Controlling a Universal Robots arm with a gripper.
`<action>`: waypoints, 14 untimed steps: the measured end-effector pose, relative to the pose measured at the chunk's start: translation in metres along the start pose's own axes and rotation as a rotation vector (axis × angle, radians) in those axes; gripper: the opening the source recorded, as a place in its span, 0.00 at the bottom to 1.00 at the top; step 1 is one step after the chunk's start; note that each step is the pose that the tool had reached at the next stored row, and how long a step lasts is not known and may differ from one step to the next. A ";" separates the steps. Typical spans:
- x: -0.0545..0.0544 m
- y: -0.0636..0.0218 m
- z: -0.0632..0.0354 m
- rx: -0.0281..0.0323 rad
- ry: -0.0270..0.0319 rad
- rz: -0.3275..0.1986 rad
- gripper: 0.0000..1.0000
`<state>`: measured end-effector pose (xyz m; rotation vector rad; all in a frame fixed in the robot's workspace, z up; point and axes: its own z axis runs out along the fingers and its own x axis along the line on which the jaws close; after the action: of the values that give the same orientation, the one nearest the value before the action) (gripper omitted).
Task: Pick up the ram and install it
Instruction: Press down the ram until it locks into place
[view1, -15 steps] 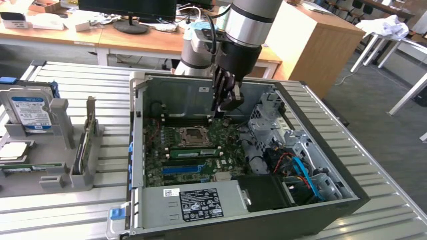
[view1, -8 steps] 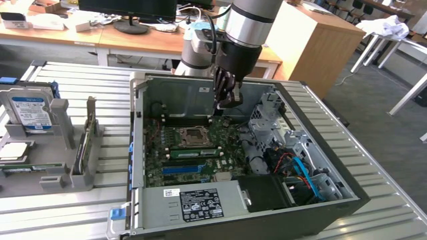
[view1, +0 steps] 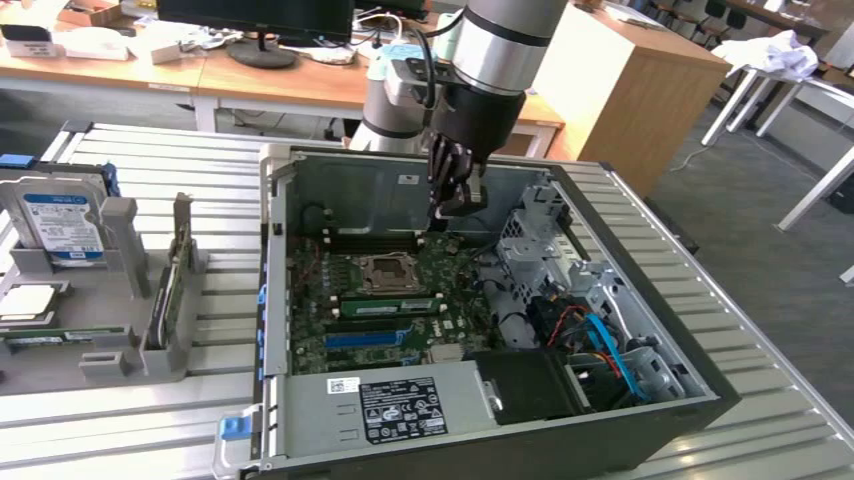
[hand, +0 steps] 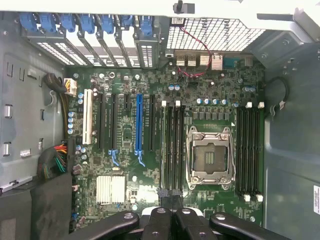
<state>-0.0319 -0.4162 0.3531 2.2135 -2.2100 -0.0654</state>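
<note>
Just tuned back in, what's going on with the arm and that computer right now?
The arm's gripper is shut and hangs inside the open computer case, above the motherboard and close to the processor socket. A green ram stick appears to sit in a slot beside that socket, but I cannot tell whether it is fully seated. I also cannot tell whether the gripper holds anything.

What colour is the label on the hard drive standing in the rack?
The hard drive label is blue and white; the exterior view shows it best.
</note>
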 end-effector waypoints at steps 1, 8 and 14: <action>0.000 -0.0013 -0.0001 0.0000 0.0000 0.000 0.11; 0.002 -0.0087 -0.0003 0.0000 -0.0001 0.000 0.11; 0.004 -0.0167 -0.0005 0.0000 -0.0001 0.000 0.11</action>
<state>-0.0152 -0.4202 0.3529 2.2133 -2.2102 -0.0655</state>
